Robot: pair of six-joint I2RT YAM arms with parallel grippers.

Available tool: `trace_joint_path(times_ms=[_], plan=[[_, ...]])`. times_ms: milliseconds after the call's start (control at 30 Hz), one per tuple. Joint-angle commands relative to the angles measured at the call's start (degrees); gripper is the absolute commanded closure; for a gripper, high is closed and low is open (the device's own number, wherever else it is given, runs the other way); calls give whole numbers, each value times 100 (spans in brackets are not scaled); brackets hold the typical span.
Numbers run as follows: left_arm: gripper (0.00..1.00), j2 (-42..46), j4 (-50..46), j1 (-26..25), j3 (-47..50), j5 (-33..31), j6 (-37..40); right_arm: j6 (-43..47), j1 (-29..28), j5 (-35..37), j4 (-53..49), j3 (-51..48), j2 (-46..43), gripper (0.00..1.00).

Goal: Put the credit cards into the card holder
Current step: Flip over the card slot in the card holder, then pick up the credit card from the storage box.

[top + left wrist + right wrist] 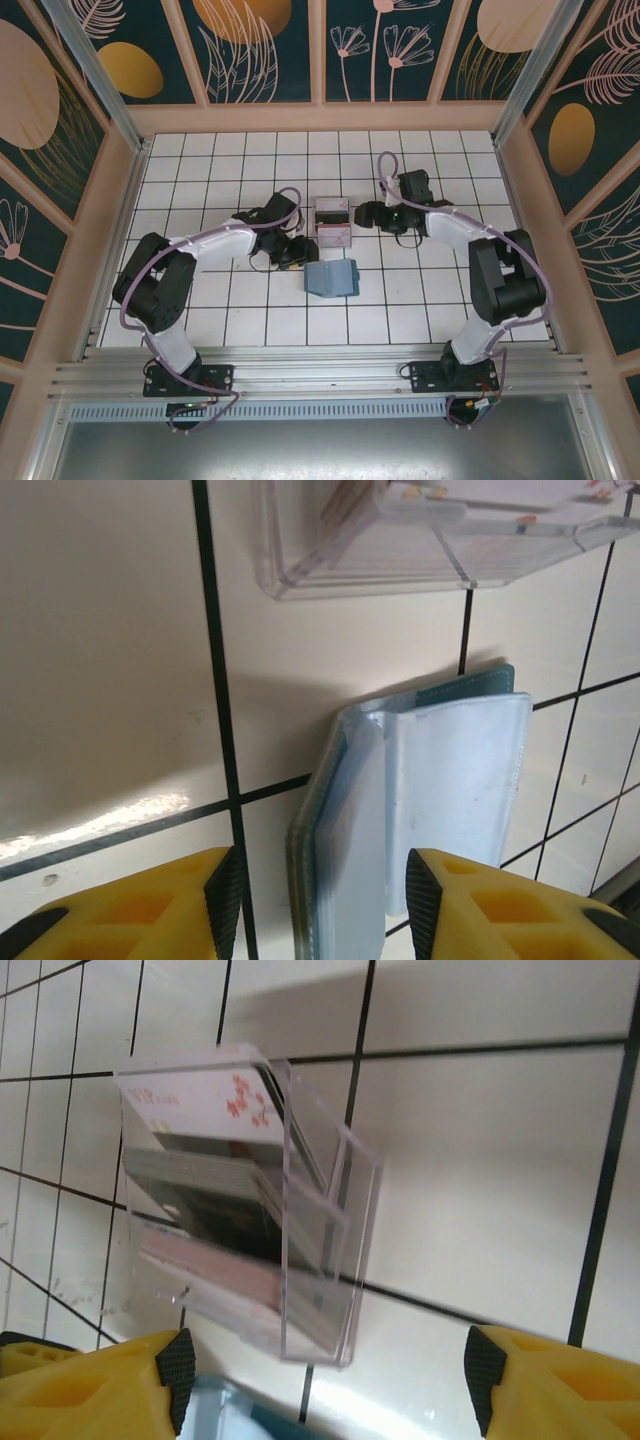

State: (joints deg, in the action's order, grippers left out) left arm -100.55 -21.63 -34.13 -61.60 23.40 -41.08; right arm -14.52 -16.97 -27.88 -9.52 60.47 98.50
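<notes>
My worry is the card holder (430,790) skidding or flopping shut if my left gripper (322,890) bumps it. Its fingers are spread over the near end, gripping nothing. The credit cards (200,1190) sit in the clear box (320,1260) just beyond. My right gripper (328,1370) faces that box, spread wide and empty.

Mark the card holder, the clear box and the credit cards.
card holder (455,780): left wrist view, pale inner flap.
clear box (325,1260): right wrist view, transparent front wall.
credit cards (195,1110): right wrist view, white face of top card.
</notes>
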Motion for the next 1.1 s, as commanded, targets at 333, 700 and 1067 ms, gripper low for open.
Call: trace_joint_path(times_ms=[333,700,1067], plan=[[50,123,251,263,-425,-240,34,1100,-122,68,-628,1950,1448,23],[50,-359,1156,689,-880,-470,79,1520,-301,-105,-698,2481,1870,23],[53,-1442,1516,706,-1524,-292,29,1639,-489,31,-771,2597,2154,23]])
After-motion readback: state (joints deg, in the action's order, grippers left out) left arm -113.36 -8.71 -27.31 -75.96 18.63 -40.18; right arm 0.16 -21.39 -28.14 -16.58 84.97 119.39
